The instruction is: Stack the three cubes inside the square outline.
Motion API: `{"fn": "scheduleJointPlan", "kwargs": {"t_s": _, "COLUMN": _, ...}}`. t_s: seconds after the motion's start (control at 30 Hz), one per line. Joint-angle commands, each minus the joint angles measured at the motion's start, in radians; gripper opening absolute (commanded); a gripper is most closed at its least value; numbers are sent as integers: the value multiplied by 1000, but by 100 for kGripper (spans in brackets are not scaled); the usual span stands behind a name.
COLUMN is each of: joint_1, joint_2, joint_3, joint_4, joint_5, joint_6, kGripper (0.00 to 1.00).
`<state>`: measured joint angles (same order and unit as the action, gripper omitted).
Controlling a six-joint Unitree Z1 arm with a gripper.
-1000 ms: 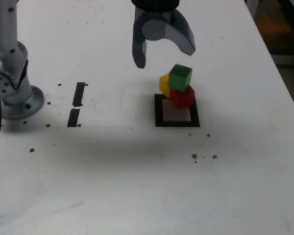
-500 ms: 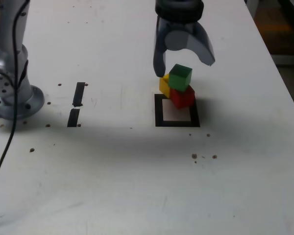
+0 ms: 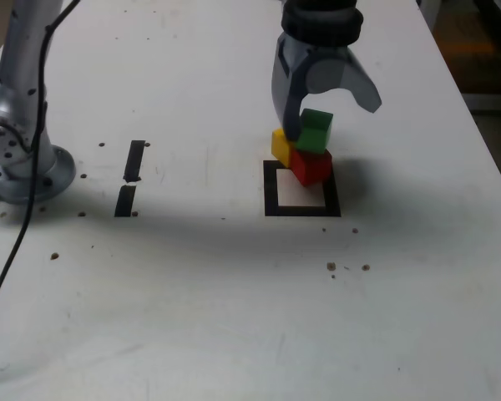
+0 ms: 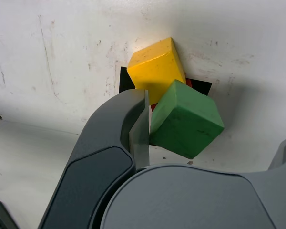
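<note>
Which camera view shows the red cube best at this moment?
The exterior view: the red cube shows two faces there, under the green cube, at the square outline's far edge. The wrist view shows only a red sliver between the green and yellow cubes.

The green cube [image 3: 317, 131] sits on top of the red cube [image 3: 311, 164], turned askew, right of centre in the exterior view's upper half. The yellow cube [image 3: 281, 144] rests on the table touching the red one's left, at the far edge of the black-taped square outline [image 3: 271, 190], whose white centre is mostly bare.
</note>
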<state>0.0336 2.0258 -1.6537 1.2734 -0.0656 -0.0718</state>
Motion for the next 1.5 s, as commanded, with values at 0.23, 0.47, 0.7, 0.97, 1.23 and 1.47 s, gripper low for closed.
{"fn": "scheduleJointPlan", "kwargs": {"t_s": 0.23, "joint_1": 15, "joint_2": 12, "joint_3": 40, "joint_4": -2, "joint_5": -24, "joint_6": -22, "kGripper": 95}}
{"fn": "scheduleJointPlan", "kwargs": {"t_s": 0.47, "joint_1": 15, "joint_2": 8, "joint_3": 82, "joint_4": -3, "joint_5": -30, "joint_6": -11, "kGripper": 85}}
{"fn": "scheduleJointPlan", "kwargs": {"t_s": 0.7, "joint_1": 9, "joint_2": -7, "joint_3": 103, "joint_4": -16, "joint_5": 3, "joint_6": 2, "kGripper": 73}}
{"fn": "scheduleJointPlan", "kwargs": {"t_s": 0.97, "joint_1": 4, "joint_2": -22, "joint_3": 105, "joint_4": -46, "joint_5": 27, "joint_6": 12, "kGripper": 60}}
{"fn": "scheduleJointPlan", "kwargs": {"t_s": 1.23, "joint_1": -9, "joint_2": -33, "joint_3": 89, "joint_4": -90, "joint_5": 49, "joint_6": 17, "kGripper": 40}}
{"fn": "scheduleJointPlan", "kwargs": {"t_s": 1.47, "joint_1": -25, "joint_2": -40, "joint_3": 57, "joint_4": -99, "joint_5": 66, "joint_6": 18, "kGripper": 25}}
